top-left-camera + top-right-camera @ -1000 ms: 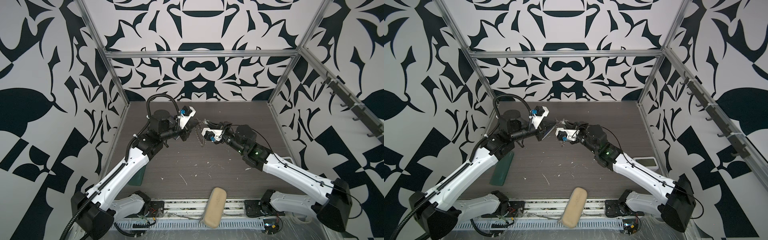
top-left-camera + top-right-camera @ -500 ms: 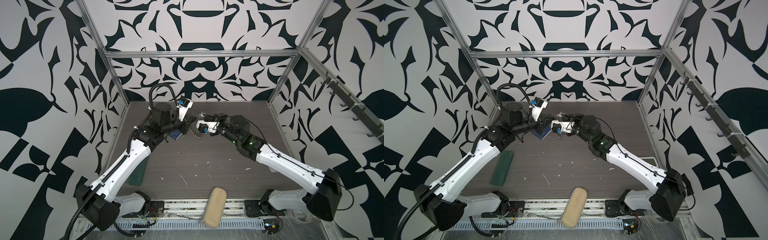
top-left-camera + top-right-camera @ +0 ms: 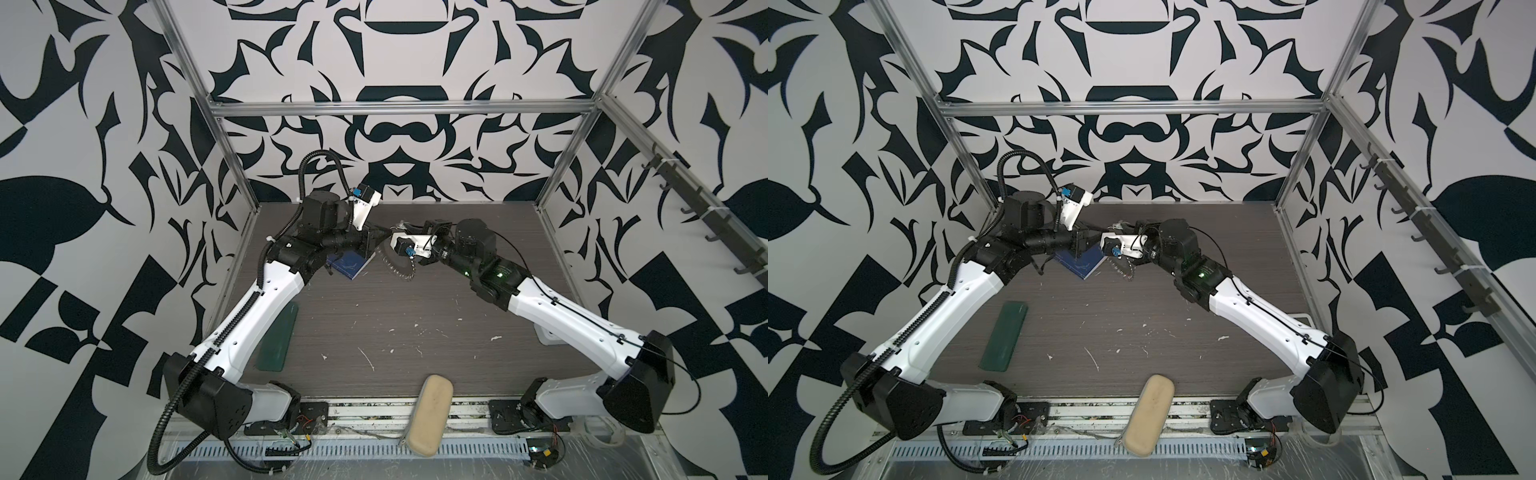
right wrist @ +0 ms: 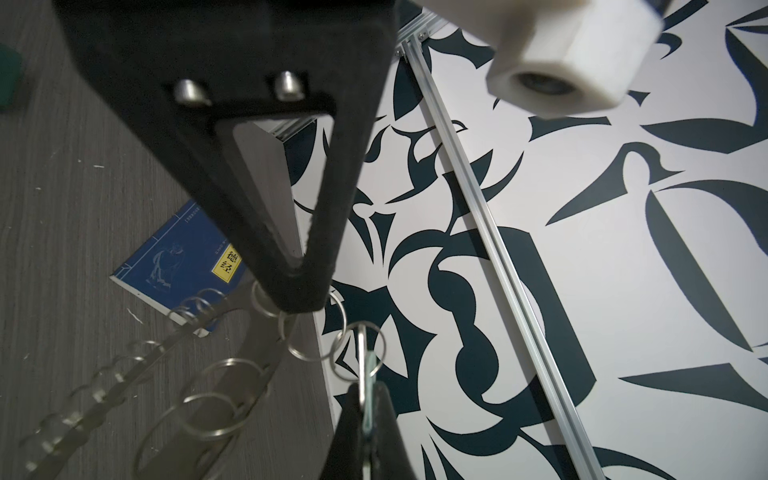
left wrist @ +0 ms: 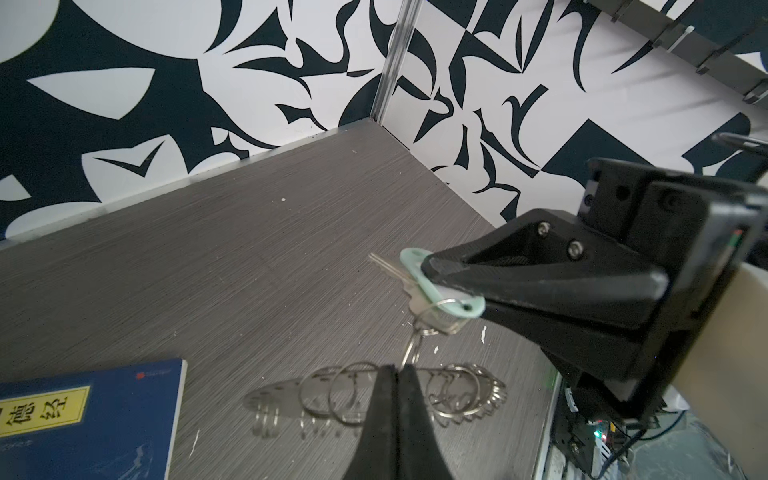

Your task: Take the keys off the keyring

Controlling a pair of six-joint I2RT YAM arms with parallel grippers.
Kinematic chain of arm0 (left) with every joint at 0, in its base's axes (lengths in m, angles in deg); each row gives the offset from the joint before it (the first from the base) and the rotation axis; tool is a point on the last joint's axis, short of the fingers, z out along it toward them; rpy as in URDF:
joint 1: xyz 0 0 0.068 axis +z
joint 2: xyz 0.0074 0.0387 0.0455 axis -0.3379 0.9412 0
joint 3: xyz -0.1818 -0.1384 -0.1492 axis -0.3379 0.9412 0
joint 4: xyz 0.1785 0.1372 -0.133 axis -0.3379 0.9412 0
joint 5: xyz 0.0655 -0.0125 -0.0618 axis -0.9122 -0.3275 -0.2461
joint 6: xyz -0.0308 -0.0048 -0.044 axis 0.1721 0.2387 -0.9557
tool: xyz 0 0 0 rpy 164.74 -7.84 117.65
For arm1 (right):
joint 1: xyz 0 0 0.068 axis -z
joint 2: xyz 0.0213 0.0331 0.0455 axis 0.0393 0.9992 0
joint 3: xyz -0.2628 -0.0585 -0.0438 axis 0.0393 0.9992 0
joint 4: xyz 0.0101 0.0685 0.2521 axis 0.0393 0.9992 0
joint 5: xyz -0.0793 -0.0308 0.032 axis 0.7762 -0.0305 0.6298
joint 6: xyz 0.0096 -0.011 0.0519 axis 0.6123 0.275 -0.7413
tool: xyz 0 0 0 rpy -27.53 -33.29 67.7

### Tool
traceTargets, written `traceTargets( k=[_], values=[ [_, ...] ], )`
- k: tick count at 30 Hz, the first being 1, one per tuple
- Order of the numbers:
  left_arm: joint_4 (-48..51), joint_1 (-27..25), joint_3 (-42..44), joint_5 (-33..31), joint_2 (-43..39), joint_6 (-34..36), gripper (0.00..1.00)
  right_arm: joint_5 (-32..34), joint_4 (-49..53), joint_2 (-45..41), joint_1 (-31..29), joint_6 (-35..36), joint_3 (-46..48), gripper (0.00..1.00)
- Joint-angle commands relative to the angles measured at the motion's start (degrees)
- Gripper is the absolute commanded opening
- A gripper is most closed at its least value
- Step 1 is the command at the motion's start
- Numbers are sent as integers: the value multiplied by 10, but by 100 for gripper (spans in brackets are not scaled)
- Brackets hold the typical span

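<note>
Black-and-white patterned walls (image 3: 104, 124) are closing in a dark grey wood-grain table (image 3: 415, 307), and over its far half the two arms are meeting tip to tip. The left gripper (image 5: 395, 372) is pinching tight on the rim of a wide flat grey metal keyring (image 5: 278, 395) fringed with small wire split rings, holding it slanted over the table. The right gripper (image 4: 368, 413) is clamping a pale mint-green oval tag (image 5: 417, 276), with a small silver metal key (image 5: 390, 270) beside it, both hanging on a thin ring linked to the keyring. A blue paperback book (image 3: 349, 266) is lying just below, and a dark green flat case (image 3: 1005, 336) and a beige pouch (image 3: 1150, 415) are sitting nearer the front.
</note>
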Motion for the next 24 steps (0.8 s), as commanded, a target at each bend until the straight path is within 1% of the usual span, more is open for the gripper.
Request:
traceTargets(
  k=[1,11,18,24],
  values=[
    [71,8,-5,-6,22,-15,0,-50,-105,-26,-5,-33,-66,0],
    [73,8,-31,21,53,-19,0,-81,-88,-9,-16,-37,-94,0],
    [62,8,-49,37,63,-22,0,-86,-79,8,-34,-39,-102,0],
    [25,8,-44,52,53,-35,0,-78,-69,9,-37,-41,-93,0]
  ],
)
